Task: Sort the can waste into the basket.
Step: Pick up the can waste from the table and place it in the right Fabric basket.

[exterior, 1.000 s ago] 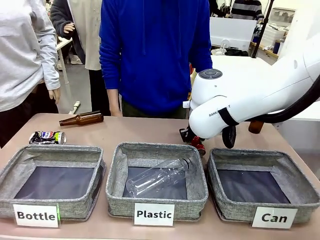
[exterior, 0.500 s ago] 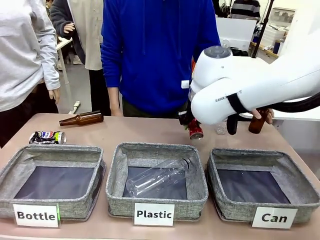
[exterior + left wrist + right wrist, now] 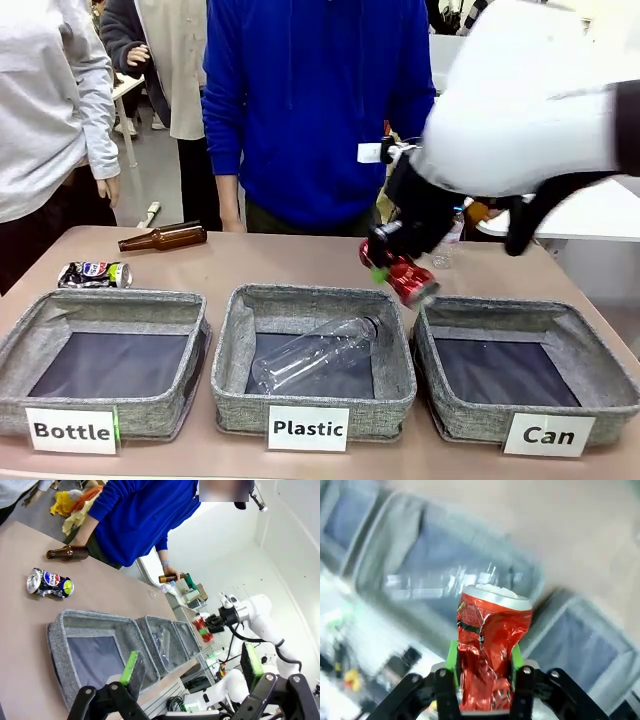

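My right gripper (image 3: 390,262) is shut on a crushed red can (image 3: 408,279), held in the air just above the gap between the middle basket and the grey "Can" basket (image 3: 497,320) at the right. In the right wrist view the red can (image 3: 488,648) stands between my green pads, with blurred baskets below. A second crushed can (image 3: 94,275) with blue print lies on the table at the far left, also seen as the can (image 3: 50,582) in the left wrist view. My left gripper (image 3: 192,669) hangs open and empty high over the table's left end.
The "Plastic" basket (image 3: 245,340) holds a clear plastic bottle (image 3: 318,355). The "Bottle" basket (image 3: 60,310) stands at the left. A brown glass bottle (image 3: 163,238) lies at the far left. A person in a blue sweater stands across the table; their hand holds another brown bottle (image 3: 171,578).
My right arm has lifted the red can off the table and swung it toward me, above the gap between the middle basket and the "Can" basket. The wrist has turned a little.
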Robot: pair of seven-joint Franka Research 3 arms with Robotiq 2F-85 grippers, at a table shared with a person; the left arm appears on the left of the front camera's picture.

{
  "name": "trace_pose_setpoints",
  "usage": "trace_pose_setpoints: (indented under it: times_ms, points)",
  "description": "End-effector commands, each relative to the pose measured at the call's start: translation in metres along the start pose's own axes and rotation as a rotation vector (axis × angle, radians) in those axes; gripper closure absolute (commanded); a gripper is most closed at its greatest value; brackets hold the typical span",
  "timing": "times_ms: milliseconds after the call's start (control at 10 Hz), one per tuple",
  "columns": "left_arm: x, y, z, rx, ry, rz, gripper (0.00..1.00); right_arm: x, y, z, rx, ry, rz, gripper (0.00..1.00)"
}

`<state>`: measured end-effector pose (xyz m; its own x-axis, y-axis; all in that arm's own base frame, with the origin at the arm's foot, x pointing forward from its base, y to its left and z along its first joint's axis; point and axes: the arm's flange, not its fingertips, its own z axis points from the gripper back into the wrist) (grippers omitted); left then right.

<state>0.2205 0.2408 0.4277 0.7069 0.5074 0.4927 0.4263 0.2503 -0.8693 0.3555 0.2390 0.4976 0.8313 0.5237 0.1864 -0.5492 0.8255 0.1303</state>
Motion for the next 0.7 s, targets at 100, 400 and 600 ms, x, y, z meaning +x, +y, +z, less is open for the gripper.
trace_pose_setpoints:
  times_ms: [100, 400, 600]
  points:
    - [0.000, -0.001, 0.001, -0.016, -0.006, -0.027, 0.00, -0.066, -0.028, 0.020, 0.048, 0.084, 0.169, 0.68]
    - [0.000, -0.001, 0.001, -0.016, -0.006, -0.027, 0.00, -0.106, -0.063, 0.037, 0.075, 0.025, 0.074, 0.68]
    - [0.000, -0.001, 0.001, -0.016, -0.006, -0.027, 0.00, -0.124, -0.096, 0.043, 0.102, -0.024, -0.034, 0.68]
